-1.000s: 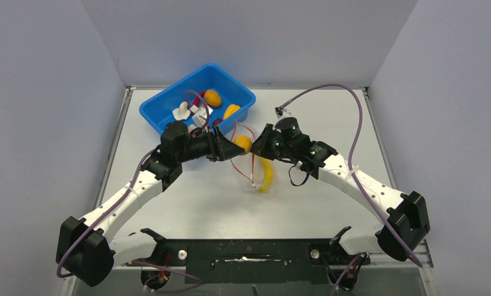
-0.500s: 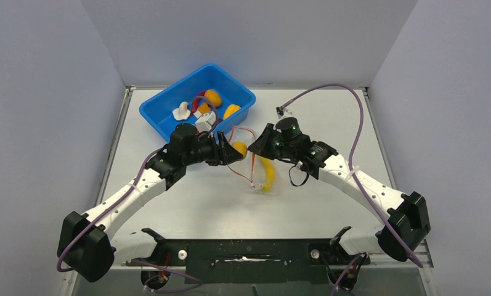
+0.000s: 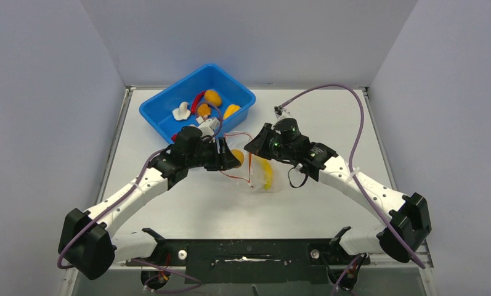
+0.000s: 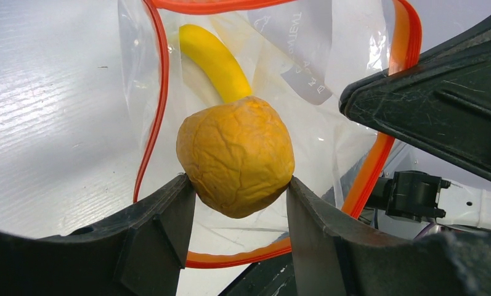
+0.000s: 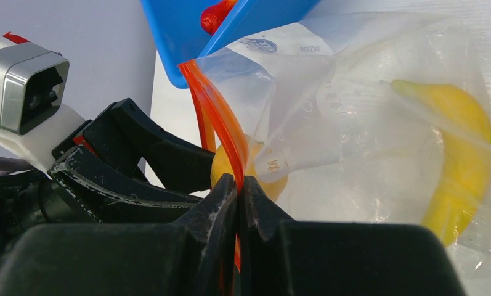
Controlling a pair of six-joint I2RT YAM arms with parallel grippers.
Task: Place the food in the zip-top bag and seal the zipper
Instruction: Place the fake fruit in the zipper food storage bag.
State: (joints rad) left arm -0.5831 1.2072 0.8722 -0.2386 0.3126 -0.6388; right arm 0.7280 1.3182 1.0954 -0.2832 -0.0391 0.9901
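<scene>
Blue tub [image 3: 158, 123]: parked at the far left corner of the tabletop [image 3: 187, 197], and there's more to fetch. White garlic [image 3: 182, 111], a red chili [image 3: 199, 98] and two orange pieces are in there.

Left arm: swung away from the tub's near wall toward the middle of the tabletop. Elbow low, forearm reaching right, wrist pointing into the bag's mouth.

Left claw [image 4: 238, 185]: clamped round the orange lump [image 4: 236, 154], one pad on each side.

Just changed: a second ago that lump hung above the bag's mouth, by the right claw. Now it sits right at the mouth, ringed by the zipper [image 4: 159, 92].

Meaning: second piece is about to go in, I'd say. Now I let go.

Zip-top bag [image 4: 329, 61]: middle of the tabletop, mouth facing my left arm and gaping wide.

Banana [image 4: 212, 55]: already inside, lying deep in the bag.

Right claw [image 5: 238, 185]: pinched shut on the zipper strip, holding that lip up off the tabletop.

Right arm: reaching in from the near right corner, forearm slanting to centre, wrist nudged a touch leftward.
</scene>
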